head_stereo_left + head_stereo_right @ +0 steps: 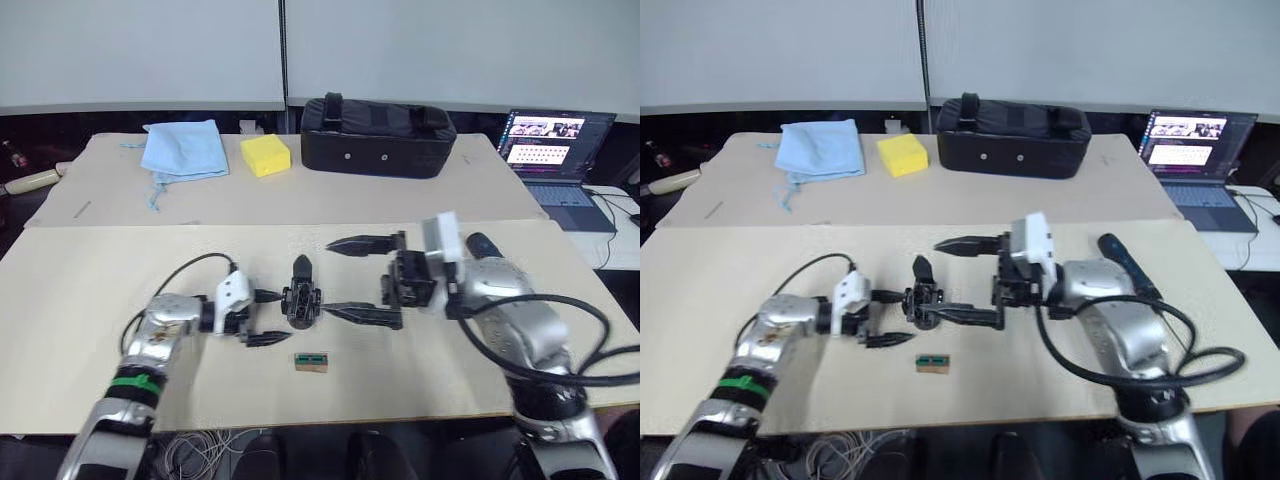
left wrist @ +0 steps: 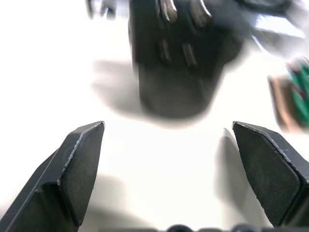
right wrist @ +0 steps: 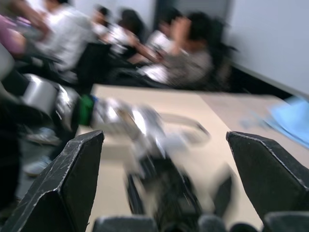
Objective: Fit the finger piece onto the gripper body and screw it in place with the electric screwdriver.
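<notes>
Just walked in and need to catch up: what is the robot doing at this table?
It is working on a small black gripper body lying mid-table. The left gripper and right gripper are both open, one on each side of it, and neither has closed on it. The electric screwdriver lies untouched on the table beyond the right arm. A tiny brown-and-green box sits just in front.

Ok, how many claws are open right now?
2. The left claw is open on the front table, just left of the gripper body. The right claw is open wide on the body's right side.
</notes>
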{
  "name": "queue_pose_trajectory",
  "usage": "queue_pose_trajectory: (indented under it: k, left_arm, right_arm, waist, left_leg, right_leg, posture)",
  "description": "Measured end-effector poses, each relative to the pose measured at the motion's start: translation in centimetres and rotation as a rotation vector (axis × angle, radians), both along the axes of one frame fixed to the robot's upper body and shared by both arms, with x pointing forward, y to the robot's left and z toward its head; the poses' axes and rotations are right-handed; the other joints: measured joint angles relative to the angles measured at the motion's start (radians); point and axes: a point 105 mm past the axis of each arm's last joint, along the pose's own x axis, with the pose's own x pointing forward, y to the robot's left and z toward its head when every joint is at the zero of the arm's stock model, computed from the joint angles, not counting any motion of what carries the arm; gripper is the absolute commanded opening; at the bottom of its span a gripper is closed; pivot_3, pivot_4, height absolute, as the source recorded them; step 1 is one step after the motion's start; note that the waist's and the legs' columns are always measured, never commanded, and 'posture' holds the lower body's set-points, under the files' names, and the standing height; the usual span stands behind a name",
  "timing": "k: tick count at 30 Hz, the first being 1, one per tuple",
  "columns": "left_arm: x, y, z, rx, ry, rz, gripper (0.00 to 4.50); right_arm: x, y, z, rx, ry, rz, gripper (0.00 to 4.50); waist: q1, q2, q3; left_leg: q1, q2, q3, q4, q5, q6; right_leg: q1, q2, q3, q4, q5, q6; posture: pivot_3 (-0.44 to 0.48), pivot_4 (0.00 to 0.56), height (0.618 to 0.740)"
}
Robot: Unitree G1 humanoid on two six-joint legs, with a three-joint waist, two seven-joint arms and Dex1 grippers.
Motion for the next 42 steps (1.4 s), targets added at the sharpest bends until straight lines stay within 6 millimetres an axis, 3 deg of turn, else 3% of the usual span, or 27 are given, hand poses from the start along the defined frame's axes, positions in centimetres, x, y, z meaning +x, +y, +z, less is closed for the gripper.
queue_pose_trajectory:
  k: [5,8,10,13,15,18,22,27,29,37,42]
  left_arm:
    - [-2.0,3.1,3.3,-0.014,-0.036,-0.012,4.48]
    - [-1.6,4.9,7.1,-0.059,-0.1,0.053,4.48]
    - [-2.5,4.3,9.3,-0.079,-0.153,-0.023,4.48]
    - [-4.8,2.4,9.8,-0.057,-0.118,-0.198,4.48]
    - [-4.8,1.4,10.4,-0.078,-0.129,-0.234,4.48]
    - [-4.3,0.2,12.2,-0.116,-0.192,-0.249,4.48]
    - [-4.2,-0.8,13.0,-0.15,-0.208,-0.245,4.48]
    - [-4.1,-2.0,13.6,-0.214,-0.183,-0.237,4.48]
    - [-4.0,-2.1,13.8,-0.218,-0.185,-0.234,4.48]
    - [-4.0,-2.7,13.9,-0.226,-0.186,-0.225,4.48]
    - [-4.1,-2.5,13.8,-0.228,-0.184,-0.195,4.48]
  right_arm:
    - [-0.6,-8.2,-3.6,-0.114,0.042,-0.344,4.5]
    - [-2.3,-13.4,-4.9,-0.155,0.079,-0.553,4.5]
    - [-3.7,-16.5,-5.1,-0.168,0.098,-0.677,4.5]
    - [-6.7,-21.1,-5.8,-0.189,0.151,-0.871,4.5]
    - [-8.3,-22.8,-6.6,-0.179,0.194,-0.959,4.5]
    - [-9.4,-24.5,-7.4,-0.145,0.229,-1.069,4.5]
    - [-8.8,-25.7,-7.5,-0.129,0.26,-1.146,4.5]
    - [-2.7,-25.5,-4.6,-0.235,0.274,-1.071,4.5]
    - [-0.3,-25.4,-4.4,-0.282,0.321,-1.057,4.5]
    - [7.1,-24.5,-6.8,-0.359,0.54,-1.039,4.5]
    - [8.4,-25.1,-9.8,-0.449,0.665,-1.07,4.5]
  waist:
    - [0.027,0.0,0.0]
    - [0.036,0.0,0.001]
    - [0.037,0.001,0.001]
    - [0.037,0.003,0.0]
    - [0.038,0.003,0.0]
    - [0.028,0.003,0.0]
    - [-0.002,0.004,-0.001]
    - [-0.027,0.003,0.0]
    - [-0.026,0.002,0.001]
    - [-0.009,0.001,0.002]
    - [-0.004,0.001,0.002]
  left_leg:
    - [-0.002,-0.001,0.0,0.0,-0.001,-0.002]
    - [-0.002,-0.001,0.002,0.0,-0.005,-0.008]
    - [0.0,-0.001,0.003,0.0,-0.005,-0.008]
    - [0.001,0.0,0.004,-0.001,-0.006,-0.009]
    - [0.001,0.001,0.003,-0.001,-0.006,-0.01]
    - [0.002,0.001,0.002,-0.001,-0.007,-0.01]
    - [0.003,0.0,0.003,-0.001,-0.007,-0.01]
    - [0.006,-0.002,0.004,-0.001,-0.004,-0.006]
    - [0.007,-0.001,0.004,-0.001,-0.002,-0.003]
    - [0.001,-0.003,0.003,-0.005,-0.002,-0.001]
    - [-0.001,-0.004,0.004,-0.005,-0.003,0.001]
  right_leg:
    - [0.0,-0.002,-0.001,-0.003,-0.001,0.002]
    - [0.0,-0.003,0.0,-0.003,-0.001,0.003]
    - [0.002,-0.003,0.0,-0.004,-0.002,0.003]
    - [0.002,-0.002,0.001,-0.004,-0.002,0.003]
    - [0.002,-0.001,0.0,-0.004,-0.002,0.003]
    - [0.002,-0.001,0.001,-0.004,-0.002,0.003]
    - [0.003,-0.001,0.004,-0.004,-0.002,0.003]
    - [0.004,0.0,0.006,-0.002,-0.002,0.003]
    - [0.004,0.0,0.006,-0.002,-0.002,0.003]
    - [0.0,0.001,0.007,-0.004,-0.003,0.004]
    - [0.0,0.0,0.007,-0.007,-0.003,0.006]
  posture:
    - [0.0,0.15,0.74]
    - [0.0,0.15,0.74]
    - [0.0,0.15,0.74]
    - [0.0,0.15,0.74]
    - [0.0,0.15,0.74]
    - [0.0,0.15,0.74]
    - [0.0,0.15,0.74]
    - [0.0,0.15,0.74]
    - [0.0,0.15,0.74]
    - [0.0,0.15,0.74]
    - [0.0,0.15,0.74]
